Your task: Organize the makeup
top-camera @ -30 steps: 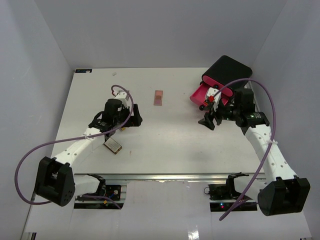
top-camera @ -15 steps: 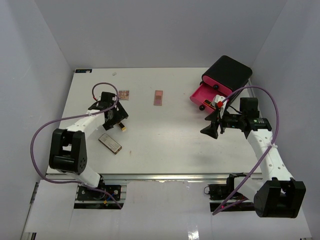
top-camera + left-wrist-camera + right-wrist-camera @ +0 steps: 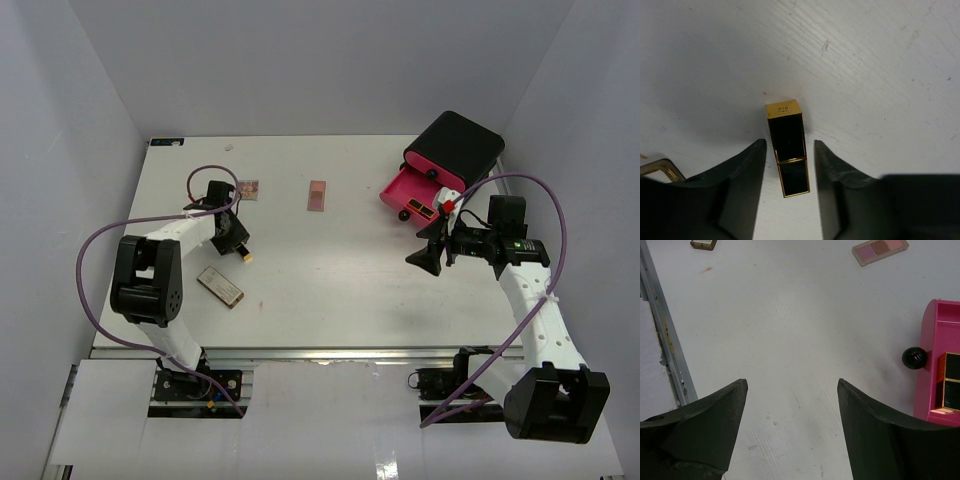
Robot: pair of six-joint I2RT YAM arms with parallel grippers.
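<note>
Left gripper (image 3: 789, 147) is down on the left half of the bench (image 3: 330, 300), about midway between the near and far edges. Its jaws straddle a black-and-gold lipstick (image 3: 784, 125) lying flat. There's a thin gap on both sides, so it's not clamped and nothing is grasped.

Right gripper (image 3: 791, 390) hangs over the right half of the bench with its jaws spread wide and nothing in them, just in front of the pink drawer (image 3: 939, 325).

The drawer is pulled out of the black box (image 3: 458, 145) at the far right corner. A second lipstick (image 3: 951, 380) lies inside it, and the black knob (image 3: 914, 358) faces the gripper.

Rest of the makeup is loose on the bench:
- Small palette (image 3: 248, 188) sits toward the far left corner, just beyond the left gripper.
- Tan-pink eyeshadow palette (image 3: 317, 195) sits around the middle of the far edge.
- Brown case (image 3: 221, 286) lies near the near edge on the left side, close to the first lipstick but not touching it.
</note>
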